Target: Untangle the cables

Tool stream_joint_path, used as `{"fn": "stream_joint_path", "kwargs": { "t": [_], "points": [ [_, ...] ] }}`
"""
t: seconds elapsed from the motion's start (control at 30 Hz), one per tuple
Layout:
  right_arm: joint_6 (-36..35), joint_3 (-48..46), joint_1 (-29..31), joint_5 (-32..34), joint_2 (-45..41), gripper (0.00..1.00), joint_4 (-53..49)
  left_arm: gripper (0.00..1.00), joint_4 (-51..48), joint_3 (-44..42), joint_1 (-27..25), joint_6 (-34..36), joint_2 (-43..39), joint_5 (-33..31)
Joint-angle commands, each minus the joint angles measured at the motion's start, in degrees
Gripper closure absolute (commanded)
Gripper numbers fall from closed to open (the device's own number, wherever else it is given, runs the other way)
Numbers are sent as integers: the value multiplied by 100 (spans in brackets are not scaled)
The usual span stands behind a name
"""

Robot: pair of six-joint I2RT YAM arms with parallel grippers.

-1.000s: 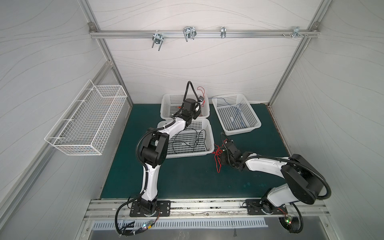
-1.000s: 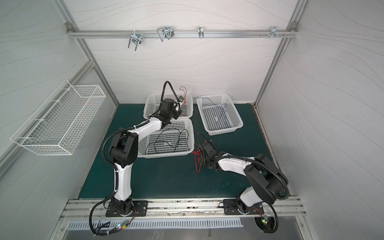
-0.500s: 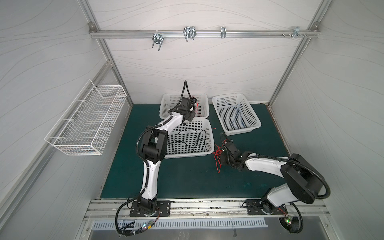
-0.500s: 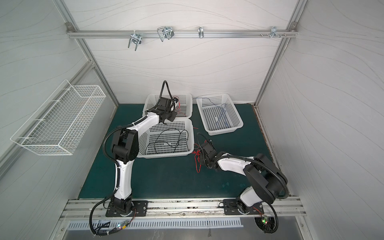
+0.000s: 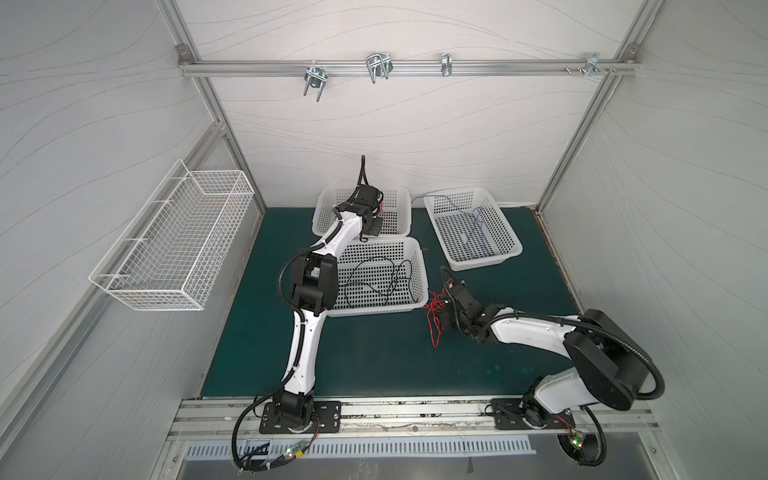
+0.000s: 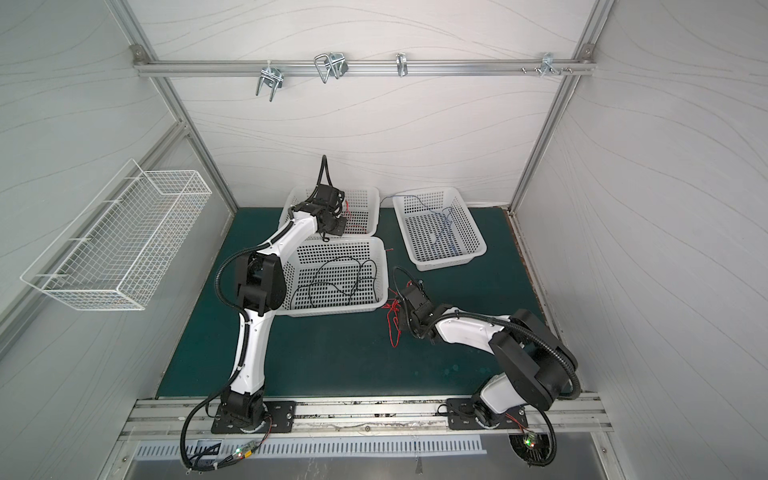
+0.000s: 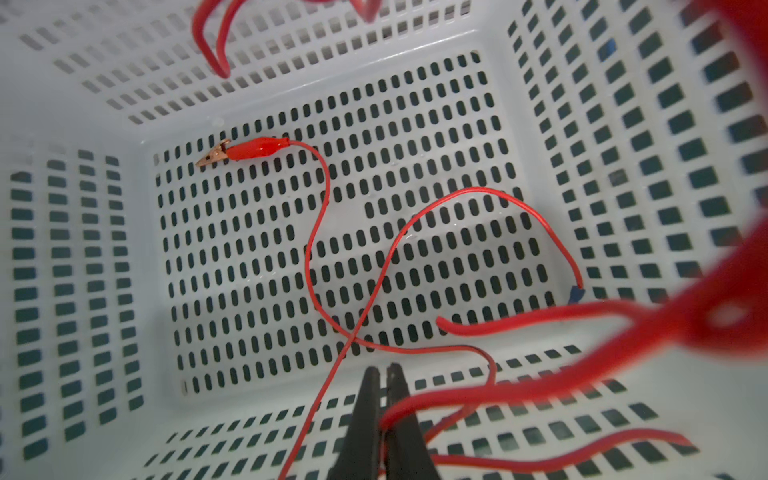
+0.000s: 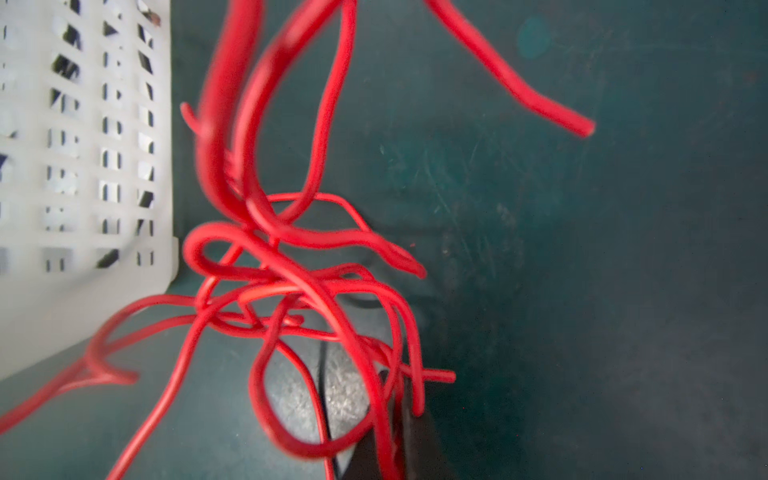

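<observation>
A tangle of red cables (image 5: 434, 312) (image 6: 392, 312) lies on the green mat beside the front basket. My right gripper (image 5: 443, 312) (image 6: 402, 312) is shut on it; in the right wrist view the jaws (image 8: 390, 386) pinch strands of the red knot (image 8: 291, 282). My left gripper (image 5: 373, 222) (image 6: 336, 223) hangs over the back left basket (image 5: 399, 195), shut on a red cable (image 7: 457, 392) at its tips (image 7: 383, 368). A red lead with an alligator clip (image 7: 257, 148) lies on that basket's floor. Black cables (image 5: 380, 279) lie in the front basket, blue ones (image 5: 478, 232) in the right basket.
Three white perforated baskets stand on the mat: back left, front (image 5: 419, 249) and right (image 5: 513, 245). A wire basket (image 5: 174, 245) hangs on the left wall. Hooks (image 5: 376, 68) sit on the rail above. Open mat lies in front of both arms.
My left gripper has moved left and down over the back left basket with its red cable. The right arm and its red tangle have stayed put.
</observation>
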Motion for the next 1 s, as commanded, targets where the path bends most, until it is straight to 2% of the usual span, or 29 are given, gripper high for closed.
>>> {"fn": "stream_joint_path", "kwargs": {
  "t": [0.0,0.1,0.17,0.3,0.7,0.77,0.83,0.87,0.9,0.97],
  "points": [
    [102,-96,67,71,-150,100,-128,100,-575,338,126,-276,183,-603],
    [100,-97,88,64,-134,100,-119,99,-697,394,204,-428,220,-549],
    [109,-80,93,64,-124,100,-117,88,-736,385,228,-484,223,-439],
    [106,-45,128,72,-84,100,-109,77,-778,388,228,-477,197,-224],
    [169,-21,219,190,-91,100,-153,51,-870,565,228,-478,-16,87],
    [175,-21,231,211,-106,100,-170,43,-827,557,228,-484,-112,130],
    [183,-20,242,240,-131,100,-207,16,-768,539,228,-500,-234,183],
    [183,-14,243,252,-152,100,-227,7,-733,517,228,-510,-295,225],
    [192,-13,249,272,-183,100,-254,1,-683,483,228,-519,-380,283],
    [203,-19,251,332,-248,100,-329,1,-526,329,217,-561,-589,382]
  ]
}}
